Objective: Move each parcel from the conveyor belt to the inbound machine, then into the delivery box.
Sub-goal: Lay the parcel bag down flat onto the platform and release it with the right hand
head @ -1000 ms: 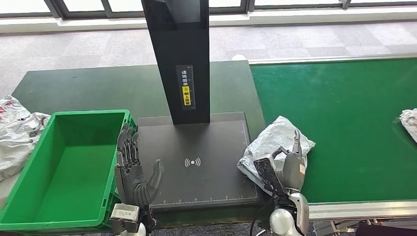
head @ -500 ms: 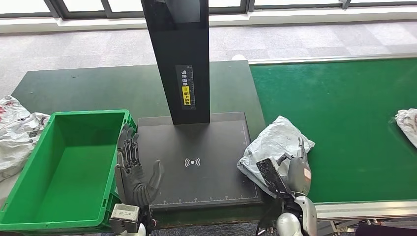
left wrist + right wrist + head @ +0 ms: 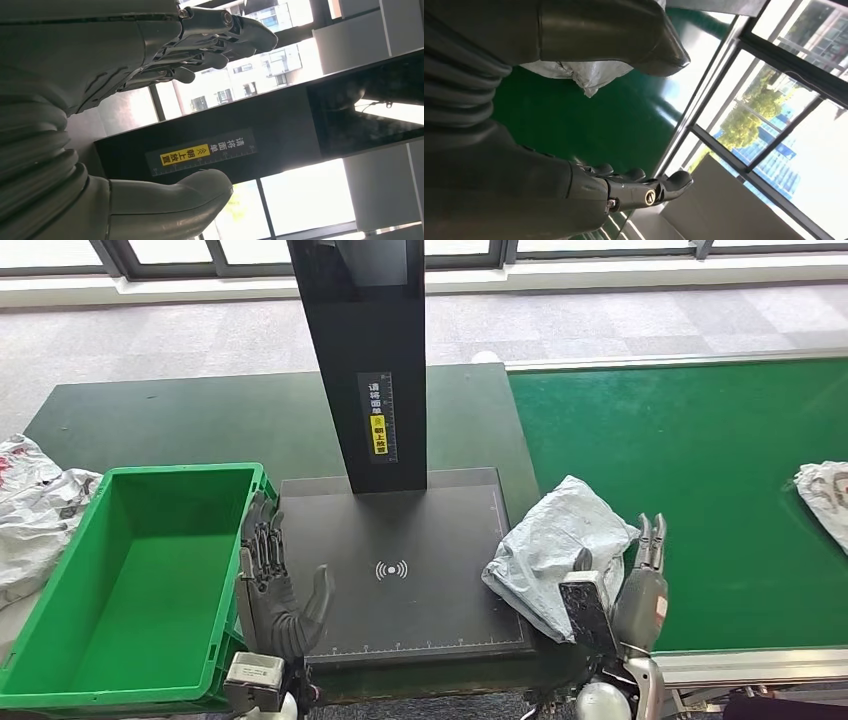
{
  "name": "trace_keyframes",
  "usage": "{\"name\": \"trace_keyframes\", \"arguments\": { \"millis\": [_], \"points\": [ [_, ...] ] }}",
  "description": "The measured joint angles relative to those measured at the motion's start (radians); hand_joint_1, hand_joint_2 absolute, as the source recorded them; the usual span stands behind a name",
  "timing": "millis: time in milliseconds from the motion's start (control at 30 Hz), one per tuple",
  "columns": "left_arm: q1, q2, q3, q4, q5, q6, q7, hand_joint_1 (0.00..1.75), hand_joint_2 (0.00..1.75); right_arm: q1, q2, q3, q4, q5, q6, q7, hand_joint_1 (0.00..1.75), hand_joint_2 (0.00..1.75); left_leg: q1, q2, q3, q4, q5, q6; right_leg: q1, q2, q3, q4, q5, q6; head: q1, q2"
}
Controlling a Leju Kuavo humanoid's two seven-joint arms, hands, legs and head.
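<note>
Right hand, fingers spread, empty beside crumpled grey plastic parcel straddling green conveyor belt and black inbound machine; regrasping looks next.

This is a parcel-sorting station of the kind found in a logistics or warehouse demo hall. A wide green conveyor belt with a metal edge runs along the right, carrying a crumpled grey plastic mail bag near its left edge and another white bag at far right. Left of it, a dark green desk holds a flat black scanning pad with a wireless symbol under a tall black post bearing a yellow label. An empty green plastic crate sits at near left. Grey carpet tiles and big windows lie beyond.
</note>
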Motion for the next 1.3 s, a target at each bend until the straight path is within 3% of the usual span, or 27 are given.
{"name": "trace_keyframes", "arguments": {
  "millis": [100,233,367,500,833,1133,1167,1267,1300],
  "points": [
    [-0.005,0.0,0.0,0.004,0.0,0.0,0.0,0.0,1.75,0.012,0.004,0.0,-0.017,-0.007,-0.006,-0.01,0.0,0.0,0.0,0.0,0.0,0.0,0.0,0.0,0.0,0.0,0.0,0.0,0.0,0.0,0.0,0.0],
    [-0.011,0.0,0.0,0.01,0.007,0.002,0.0,0.0,1.75,0.022,0.009,-0.001,-0.032,-0.003,0.004,-0.008,0.0,1.75,0.0,0.0,0.0,0.0,0.0,0.0,0.0,0.0,0.0,0.0,0.0,0.0,0.0,0.0],
    [-0.027,0.0,-0.001,0.021,0.018,0.0,0.0,0.0,1.75,0.021,0.011,-0.001,-0.024,0.083,0.1,0.105,0.0,1.75,0.0,0.0,0.0,0.0,0.0,0.0,0.0,0.0,0.0,0.0,0.0,0.0,0.0,0.0],
    [-0.046,-0.003,-0.001,0.035,0.014,-0.025,0.0,0.0,1.75,-0.004,0.009,-0.011,0.076,0.202,0.219,0.244,0.0,1.75,0.0,0.001,0.0,0.0,0.0,0.0,0.0,0.0,0.0,0.0,0.0,0.0,0.0,0.0],
    [-0.056,-0.004,-0.001,0.059,0.006,-0.042,0.0,0.0,1.75,-0.057,0.004,-0.033,0.258,0.221,0.248,0.259,0.0,1.75,0.0,0.001,0.0,0.0,0.0,0.0,0.0,0.001,0.0,0.0,0.001,0.0,0.0,0.0],
    [-0.062,-0.005,-0.001,0.08,0.001,-0.055,0.0,0.0,1.75,-0.204,0.001,-0.034,0.571,0.259,0.254,0.263,0.0,1.75,0.0,0.016,0.003,-0.001,-0.006,-0.002,0.003,0.016,0.004,-0.001,0.001,-0.003,0.0,0.0],
    [-0.062,-0.006,-0.001,0.082,0.001,-0.055,0.0,0.0,1.75,-0.213,0.001,-0.034,0.591,0.259,0.253,0.263,0.14,1.75,0.0,0.017,0.004,-0.001,-0.007,-0.002,0.003,0.018,0.006,-0.002,-0.001,-0.004,0.0,0.0],
    [-0.063,-0.006,-0.001,0.087,0.001,-0.055,0.0,0.0,1.75,-0.237,0.001,-0.035,0.638,0.262,0.251,0.263,1.44,1.75,0.001,0.019,0.007,-0.001,-0.008,-0.002,0.004,0.019,0.008,-0.002,-0.003,-0.004,0.0,0.0],
    [-0.063,-0.006,-0.001,0.088,0.001,-0.055,0.0,0.0,1.75,-0.244,0.001,-0.035,0.649,0.263,0.251,0.26,1.75,1.75,0.001,0.019,0.008,-0.001,-0.008,-0.002,0.005,0.02,0.009,-0.002,-0.003,-0.004,0.0,0.0]
  ]
}}
